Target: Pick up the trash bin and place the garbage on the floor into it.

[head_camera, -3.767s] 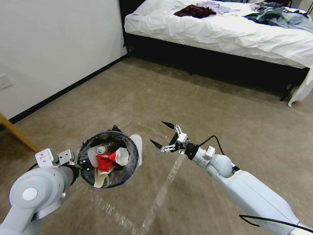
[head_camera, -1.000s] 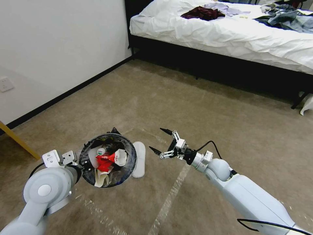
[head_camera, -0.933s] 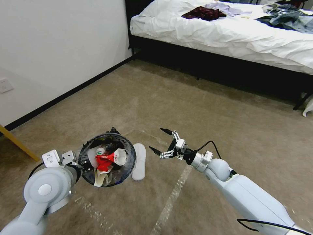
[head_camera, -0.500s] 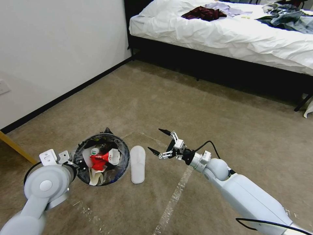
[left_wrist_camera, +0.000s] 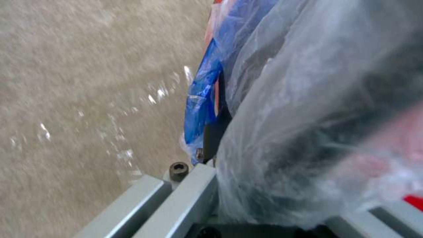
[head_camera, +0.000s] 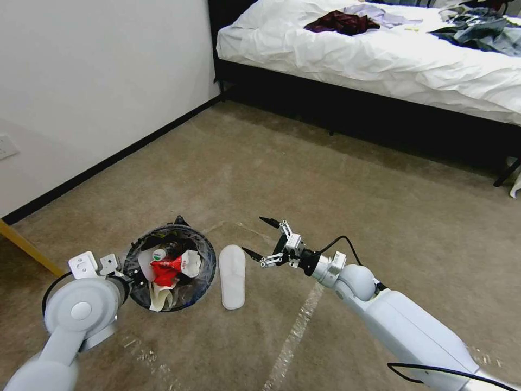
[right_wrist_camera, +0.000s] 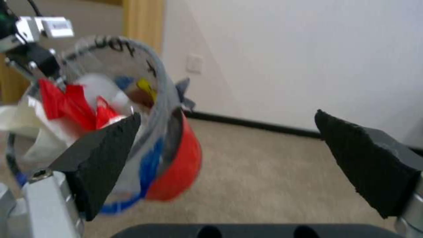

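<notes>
Red trash bin (head_camera: pixel 169 269) is up off the floor (head_camera: pixel 347 184), held at its rim by the left gripper (head_camera: pixel 133 274), whose jaws are clamped onto the bag-lined edge. It's already pretty full: one red wrapper (head_camera: pixel 165 267), some crumpled white paper (head_camera: pixel 191 262) and what looks like one bottle cap (head_camera: pixel 158 254) poking out. One white slipper (head_camera: pixel 233 276) lies flat on the carpet just beside the bin, between it and the right gripper (head_camera: pixel 259 239). The right gripper hovers above the slipper's toe end with its jaws spread wide, holding nothing. One whitish tape line (head_camera: pixel 296 332) runs under the right arm. One bed (head_camera: pixel 380 54) sits further back with a few clothes on it.
</notes>
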{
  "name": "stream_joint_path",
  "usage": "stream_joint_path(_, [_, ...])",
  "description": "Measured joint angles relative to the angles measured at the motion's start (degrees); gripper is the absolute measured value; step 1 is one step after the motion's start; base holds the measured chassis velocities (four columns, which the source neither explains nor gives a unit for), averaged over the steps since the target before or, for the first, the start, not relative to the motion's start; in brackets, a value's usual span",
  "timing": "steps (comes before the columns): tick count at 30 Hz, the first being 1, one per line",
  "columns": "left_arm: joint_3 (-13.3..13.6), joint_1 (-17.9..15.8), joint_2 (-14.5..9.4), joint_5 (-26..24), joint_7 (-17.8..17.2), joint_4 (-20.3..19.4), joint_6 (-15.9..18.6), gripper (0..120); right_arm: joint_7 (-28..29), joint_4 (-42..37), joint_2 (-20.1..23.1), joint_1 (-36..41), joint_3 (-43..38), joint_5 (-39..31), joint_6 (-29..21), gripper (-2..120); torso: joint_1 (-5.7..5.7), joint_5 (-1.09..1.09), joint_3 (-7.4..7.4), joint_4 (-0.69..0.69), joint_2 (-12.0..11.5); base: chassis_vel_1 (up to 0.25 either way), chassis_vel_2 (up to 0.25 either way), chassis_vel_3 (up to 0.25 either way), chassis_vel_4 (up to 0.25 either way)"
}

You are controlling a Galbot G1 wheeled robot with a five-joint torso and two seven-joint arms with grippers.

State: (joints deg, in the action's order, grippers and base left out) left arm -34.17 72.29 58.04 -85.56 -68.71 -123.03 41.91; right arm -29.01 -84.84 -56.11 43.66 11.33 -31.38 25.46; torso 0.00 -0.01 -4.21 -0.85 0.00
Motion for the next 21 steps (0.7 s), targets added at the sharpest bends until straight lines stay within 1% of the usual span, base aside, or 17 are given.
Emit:
stream_joint_path(1, [0.0,0.0,0.0,0.0,0.0,0.0,0.0,0,0.0,0.0,0.0,0.0,0.0,0.0,0.0,100,0.0,0.0,0.0,0.0,0.0,-0.018,0.069,0.041,-0.117])
stream_joint_path(2, [-0.16,-0.27,-0.16,0.93,0.55,0.85,0.05,0,0.62,0.4,0.45,0.11,0.1,-0.21,-0.65,100,0.0,0.0,0.0,-0.01,0.0,-0.037,0.069,0.026,-0.056])
stream_joint_path(3, [-0.68,-0.82,-0.51,2.43,1.97,2.63,0.12,0,3.66,1.92,2.22,0.1,1.6,-2.22,-3.67,100,0.0,0.01,0.0,-0.02,0.0,0.0,0.0,0.0,0.0])
stream_joint_path(4, [-0.94,-0.96,-0.67,2.71,2.68,2.95,0.14,0,5.76,2.04,3.32,-0.11,2.73,-3.66,-6.22,100,0.0,0.02,0.01,-0.02,0.0,0.0,0.0,0.0,0.0])
stream_joint_path(5, [-0.94,-0.96,-0.67,2.71,2.68,2.95,0.14,0,5.76,2.04,3.32,-0.11,2.73,-3.66,-6.22,100,0.0,0.02,0.01,-0.02,0.0,0.0,0.0,0.0,0.0])
stream_joint_path(8, [-0.34,-1.37,-0.86,3.61,4.51,3.84,0.15,0,9.4,2.49,5.23,-1.44,6.5,-8.58,-11.22,100,0.0,0.01,0.01,-0.03,0.0,0.0,0.0,0.0,0.0])
stream_joint_path(9, [-0.34,-1.37,-0.86,3.61,4.51,3.84,0.15,0,9.4,2.49,5.23,-1.44,6.5,-8.58,-11.22,100,0.0,0.01,0.01,-0.03,0.0,0.0,0.0,0.0,0.0])
stream_joint_path(11, [0.27,-1.57,-0.87,4.24,5.39,4.27,0.18,0,11.32,3.04,5.51,-2.63,8.97,-12.07,-14.44,100,0.0,0.01,0.01,-0.02,0.0,0.0,0.0,0.0,0.0])
stream_joint_path(12, [0.27,-1.57,-0.87,4.24,5.39,4.27,0.18,0,11.32,3.04,5.51,-2.63,8.97,-12.07,-14.44,100,0.0,0.01,0.01,-0.02,0.0,0.0,0.0,0.0,0.0])
stream_joint_path(14, [0.5,-1.74,-0.71,4.95,6.14,4.64,0.2,0,12.51,3.45,5.23,-4.12,11.57,-15.7,-17.24,100,0.0,0.01,0.01,-0.01,0.0,0.0,0.0,0.0,0.0])
stream_joint_path(15, [0.5,-1.74,-0.71,4.95,6.14,4.64,0.2,0,12.51,3.45,5.23,-4.12,11.57,-15.7,-17.24,100,0.0,0.01,0.01,-0.01,0.0,0.0,0.0,0.0,0.0])
stream_joint_path(17, [0.06,-1.75,-0.64,6.57,7.8,5.37,0.23,0,13.51,3.88,4.32,-5.74,14.0,-18.87,-20.3,100,0.0,0.01,0.01,0.0,0.0,0.0,0.0,0.0,0.0])
stream_joint_path(18, [0.06,-1.75,-0.64,6.57,7.8,5.37,0.23,0,13.51,3.88,4.32,-5.74,14.0,-18.87,-20.3,100,0.0,0.01,0.01,0.0,0.0,0.0,0.0,0.0,0.0])
stream_joint_path(20, [-0.62,-1.62,-0.69,8.41,9.4,6.1,0.23,0,13.81,4.1,3.75,-6.33,15.29,-20.17,-21.83,100,0.0,0.0,0.01,-0.01,0.0,0.0,0.0,0.0,0.0])
stream_joint_path(21, [-0.62,-1.62,-0.69,8.41,9.4,6.1,0.23,0,13.81,4.1,3.75,-6.33,15.29,-20.17,-21.83,100,0.0,0.0,0.01,-0.01,0.0,0.0,0.0,0.0,0.0])
